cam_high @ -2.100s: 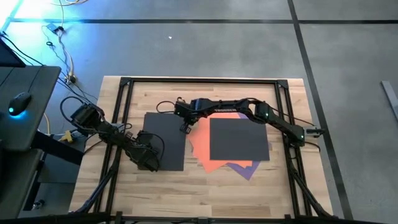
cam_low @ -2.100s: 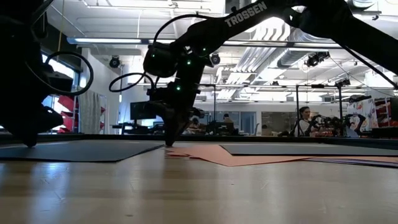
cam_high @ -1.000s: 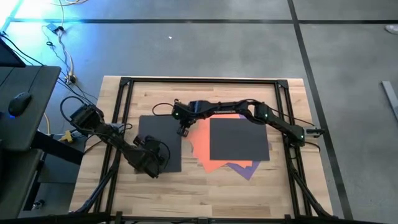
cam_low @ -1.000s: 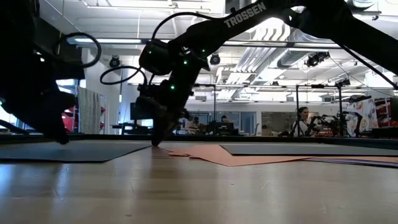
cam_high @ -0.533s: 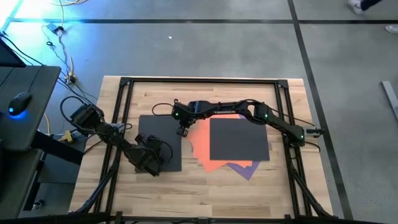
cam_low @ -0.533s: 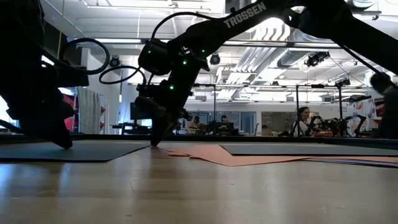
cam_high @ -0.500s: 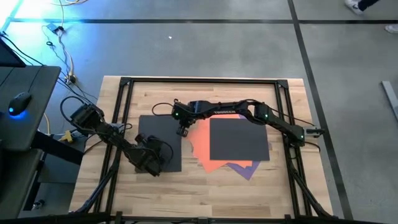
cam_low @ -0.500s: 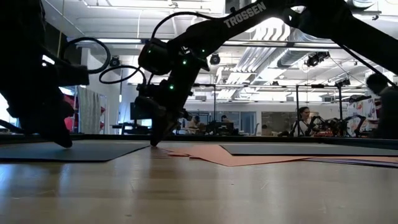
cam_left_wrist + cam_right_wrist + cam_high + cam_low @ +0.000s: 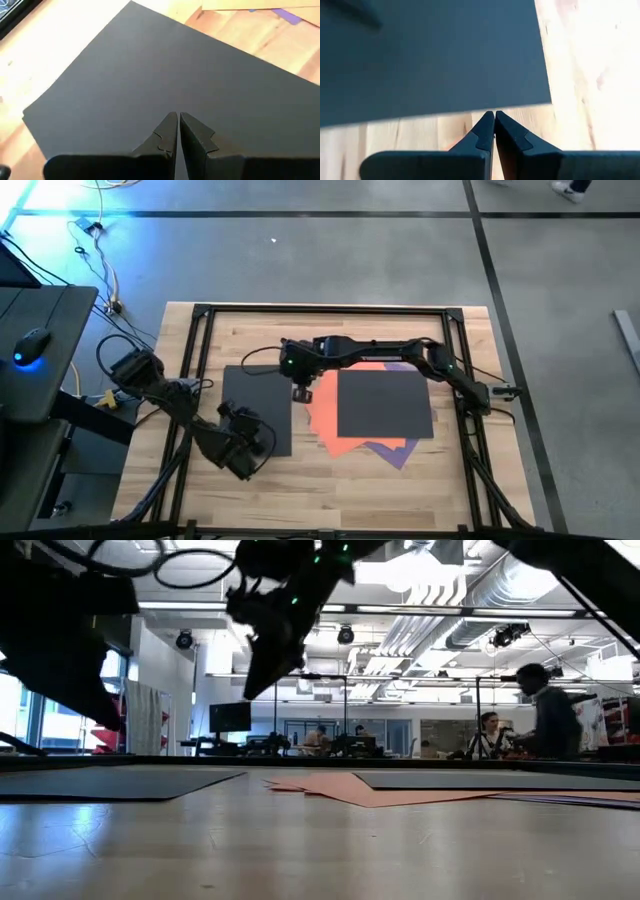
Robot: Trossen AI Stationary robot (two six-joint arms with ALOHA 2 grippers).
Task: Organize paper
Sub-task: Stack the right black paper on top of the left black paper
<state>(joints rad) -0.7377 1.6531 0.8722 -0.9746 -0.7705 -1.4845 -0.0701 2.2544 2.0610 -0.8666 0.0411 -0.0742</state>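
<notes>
On the wooden table (image 9: 330, 480) I count two dark grey sheets, several orange sheets and one purple sheet. I see no other colours of paper from here.

Starting on the left, my left gripper (image 9: 243, 463) is by the near left part of the table. Its two fingers (image 9: 167, 131) are pressed together with nothing between them. From above it sits at the near edge of the left grey sheet (image 9: 255, 405). In the left wrist view its tips are over the grey sheet, but I cannot tell if they touch it. This sheet lies flat on the wood, all by itself, just to the left of the pile.

Next comes my right gripper (image 9: 302, 392). The right arm reaches across from the right side of the table to the middle. This gripper is also squeezed tight and holds nothing. In the low view it hangs up in the air, above the table. In the right wrist view its tips (image 9: 487, 125) point down at bare wood just past the edge of a grey sheet.

Then comes the pile. The orange sheets are partly under the right grey sheet (image 9: 385, 402), and they stick out on the left and at the near side. The purple sheet (image 9: 395, 451) is at the bottom. Only a corner of it peeks out at the near edge, and a thin strip shows at the far edge.

Far back in the room I see a few people (image 9: 552, 720).
</notes>
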